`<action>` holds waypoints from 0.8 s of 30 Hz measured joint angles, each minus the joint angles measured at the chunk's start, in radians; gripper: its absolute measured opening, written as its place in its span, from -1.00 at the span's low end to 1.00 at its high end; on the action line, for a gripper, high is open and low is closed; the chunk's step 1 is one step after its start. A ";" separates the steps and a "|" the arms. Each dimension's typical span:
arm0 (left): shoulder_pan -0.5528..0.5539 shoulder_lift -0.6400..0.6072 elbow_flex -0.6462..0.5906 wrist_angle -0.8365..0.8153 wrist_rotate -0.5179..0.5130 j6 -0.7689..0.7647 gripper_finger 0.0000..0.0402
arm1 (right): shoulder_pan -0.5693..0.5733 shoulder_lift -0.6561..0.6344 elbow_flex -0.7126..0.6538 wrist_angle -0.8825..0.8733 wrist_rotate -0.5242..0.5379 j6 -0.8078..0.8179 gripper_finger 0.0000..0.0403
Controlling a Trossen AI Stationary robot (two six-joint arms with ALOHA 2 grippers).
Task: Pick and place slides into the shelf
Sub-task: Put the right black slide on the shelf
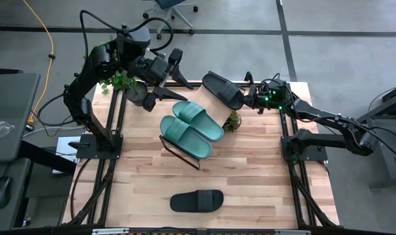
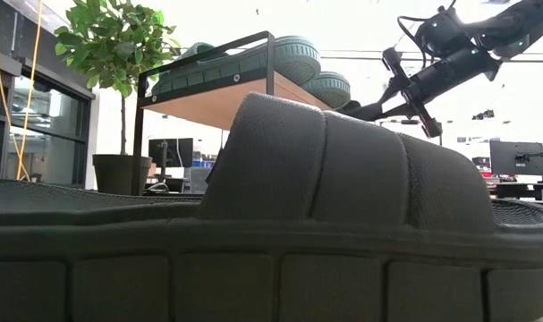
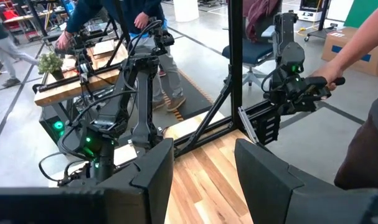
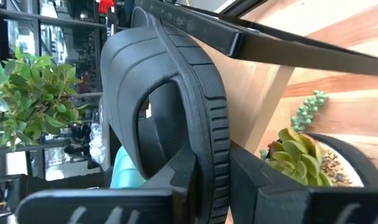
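Right claw (image 4: 223, 177) pinches a black slide (image 1: 222, 89) at the shelf (image 1: 207, 104) beside teal slides (image 1: 191, 127), grip possibly loosening; left claw (image 3: 204, 171) spread.

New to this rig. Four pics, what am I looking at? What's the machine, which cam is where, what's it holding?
Two dark robot arms work at a wooden table, each ending in a two-finger claw. One camera looks straight down, one sits at tabletop level, and one rides on each wrist. The shelf is the slanted wooden rack, with two teal slides on it. The right claw has a black slide between its fingers at the shelf's top edge. The left claw hangs open behind the shelf, empty. Another black slide lies at the table's near edge, filling the low view.
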 joint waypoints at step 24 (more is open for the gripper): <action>0.000 0.000 0.000 -0.018 0.000 0.022 -0.20 | -0.070 -0.086 0.001 -0.095 0.019 -0.020 -0.43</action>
